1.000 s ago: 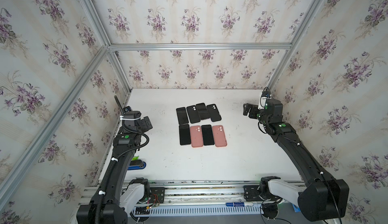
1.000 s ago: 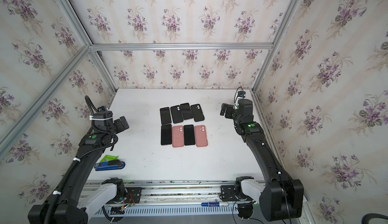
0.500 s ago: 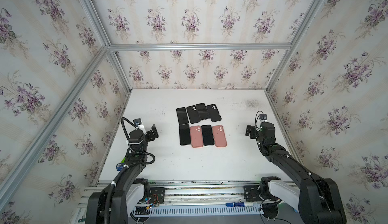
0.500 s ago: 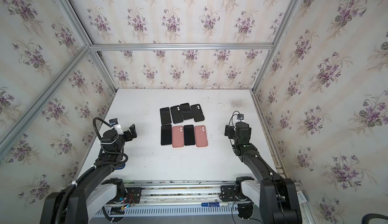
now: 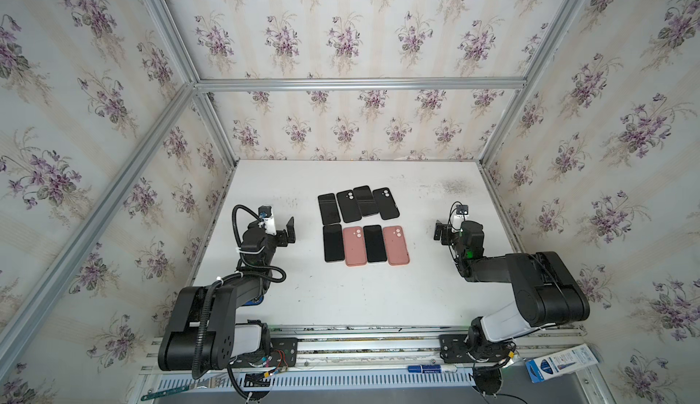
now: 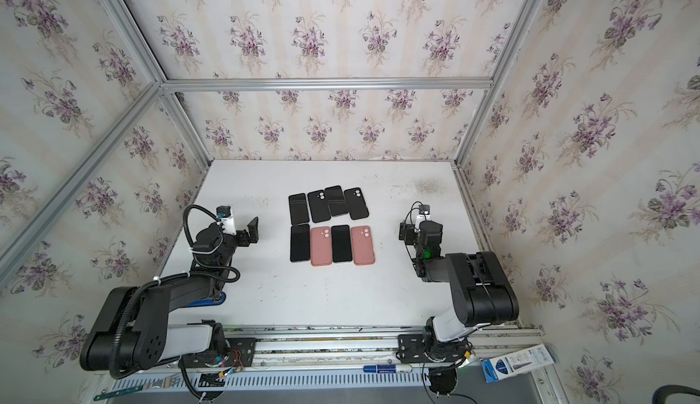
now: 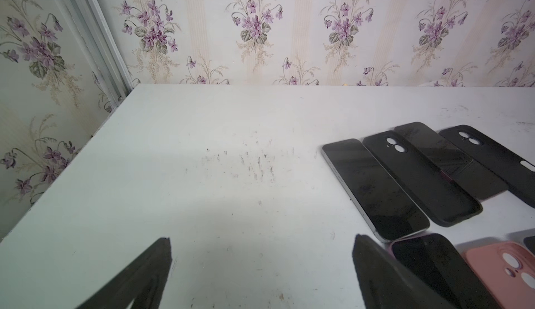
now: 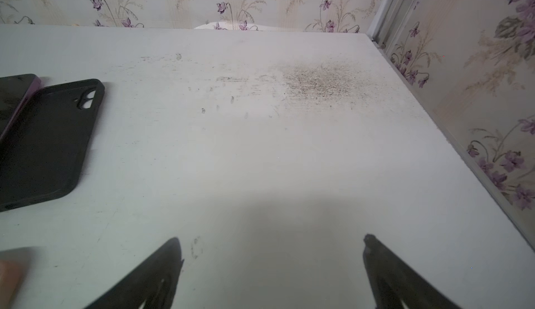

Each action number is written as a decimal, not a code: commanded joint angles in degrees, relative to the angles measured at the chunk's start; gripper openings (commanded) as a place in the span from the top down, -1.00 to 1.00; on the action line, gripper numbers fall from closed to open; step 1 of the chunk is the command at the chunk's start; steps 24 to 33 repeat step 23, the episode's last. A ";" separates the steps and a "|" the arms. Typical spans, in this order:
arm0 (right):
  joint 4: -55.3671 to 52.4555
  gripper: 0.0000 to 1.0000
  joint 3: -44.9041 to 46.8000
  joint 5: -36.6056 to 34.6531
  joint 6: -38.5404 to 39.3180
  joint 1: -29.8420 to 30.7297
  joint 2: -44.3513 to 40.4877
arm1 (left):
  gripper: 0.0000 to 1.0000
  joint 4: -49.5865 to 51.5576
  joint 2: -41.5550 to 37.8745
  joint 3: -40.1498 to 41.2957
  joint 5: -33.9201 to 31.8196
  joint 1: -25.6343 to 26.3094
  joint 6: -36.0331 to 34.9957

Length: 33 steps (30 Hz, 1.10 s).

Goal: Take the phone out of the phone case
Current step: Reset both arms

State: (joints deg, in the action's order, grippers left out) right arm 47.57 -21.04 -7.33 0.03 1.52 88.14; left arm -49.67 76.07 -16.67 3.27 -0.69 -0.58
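Note:
Two rows of phones and cases lie mid-table in both top views. The back row holds a dark phone (image 5: 327, 209), a black case (image 5: 348, 206), a phone (image 5: 365, 200) and a black case (image 5: 385, 203). The front row holds a phone (image 5: 333, 243), a pink case (image 5: 355, 246), a phone (image 5: 374, 243) and a pink case (image 5: 396, 245). I cannot tell whether any phone sits in a case. My left gripper (image 5: 288, 231) (image 7: 262, 252) rests open, low, left of the rows. My right gripper (image 5: 439, 231) (image 8: 272, 249) is open to their right. Both hold nothing.
The white table (image 5: 378, 296) is walled by flowered panels on three sides. A dirty patch (image 5: 452, 186) marks its back right. A blue object (image 5: 253, 301) lies under my left arm. A marker (image 5: 428, 368) and a blue box (image 5: 560, 360) sit by the front rail.
Both arms have come down and folded back toward the front rail, bringing the grippers low over the table on either side of the phones. Both grippers stayed open.

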 commanded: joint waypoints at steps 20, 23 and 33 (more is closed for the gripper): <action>6.90 -1.00 0.18 4.88 1.46 -0.46 0.27 | -0.99 -2.71 -0.22 -0.12 -5.09 1.83 -1.26; 11.78 -1.00 2.99 4.50 1.46 -0.46 0.10 | -0.99 -2.70 -0.22 -0.11 -5.03 1.88 -1.27; 11.78 -1.00 2.99 4.50 1.46 -0.46 0.10 | -0.99 -2.70 -0.22 -0.11 -5.03 1.88 -1.27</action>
